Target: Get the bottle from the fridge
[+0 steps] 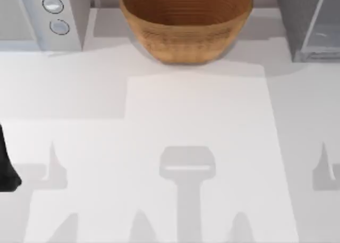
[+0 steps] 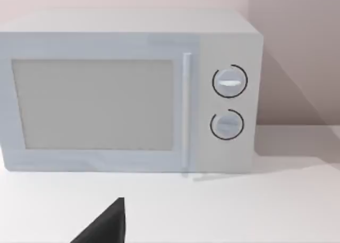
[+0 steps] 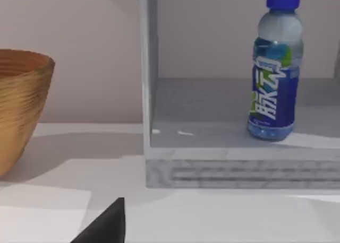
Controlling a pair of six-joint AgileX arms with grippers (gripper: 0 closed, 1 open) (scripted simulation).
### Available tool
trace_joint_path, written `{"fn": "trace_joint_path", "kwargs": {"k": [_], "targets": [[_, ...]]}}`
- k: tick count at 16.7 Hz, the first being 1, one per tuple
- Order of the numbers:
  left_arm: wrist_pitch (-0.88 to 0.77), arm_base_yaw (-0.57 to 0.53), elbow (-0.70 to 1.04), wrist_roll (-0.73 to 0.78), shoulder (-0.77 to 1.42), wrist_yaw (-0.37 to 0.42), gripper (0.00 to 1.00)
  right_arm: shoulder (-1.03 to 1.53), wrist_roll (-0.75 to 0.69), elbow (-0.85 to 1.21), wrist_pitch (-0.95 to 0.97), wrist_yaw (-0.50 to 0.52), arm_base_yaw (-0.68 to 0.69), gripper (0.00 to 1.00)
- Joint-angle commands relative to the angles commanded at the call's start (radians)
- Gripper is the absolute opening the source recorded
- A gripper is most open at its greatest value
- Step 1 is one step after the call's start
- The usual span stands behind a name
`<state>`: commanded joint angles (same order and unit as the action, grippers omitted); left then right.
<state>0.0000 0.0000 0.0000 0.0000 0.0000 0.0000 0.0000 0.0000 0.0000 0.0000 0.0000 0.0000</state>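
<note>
Right wrist view shows one bottle [image 3: 273, 68] upright on the open fridge [image 3: 234, 168] shelf, beside one wicker bowl [image 3: 18, 105]. One microwave [image 2: 133, 92] carries two dials. Left arm [image 1: 6, 171] sits parked at the table's left edge; neither gripper's opening can be told.

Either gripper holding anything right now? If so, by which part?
Nothing is held. The bottle stands upright on the fridge shelf, untouched and apart from both grippers.

We record a blue-capped, blue-labelled bottle [image 3: 273, 73] (white lettering), a grey speckled fridge [image 3: 239, 171], a ribbed tan-brown basket [image 1: 186, 23], and a white microwave [image 2: 127, 92].
</note>
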Motion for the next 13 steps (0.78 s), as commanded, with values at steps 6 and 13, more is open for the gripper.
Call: {"fn": "trace_joint_path", "kwargs": {"k": [6,13], "targets": [[0.000,0.000,0.000,0.000,0.000,0.000,1.00,0.103,0.000,0.014,0.104,-0.042,-0.031,1.00],[0.000,0.000,0.000,0.000,0.000,0.000,1.00,0.655,0.003,0.072,0.602,-0.197,-0.189,1.00]]}}
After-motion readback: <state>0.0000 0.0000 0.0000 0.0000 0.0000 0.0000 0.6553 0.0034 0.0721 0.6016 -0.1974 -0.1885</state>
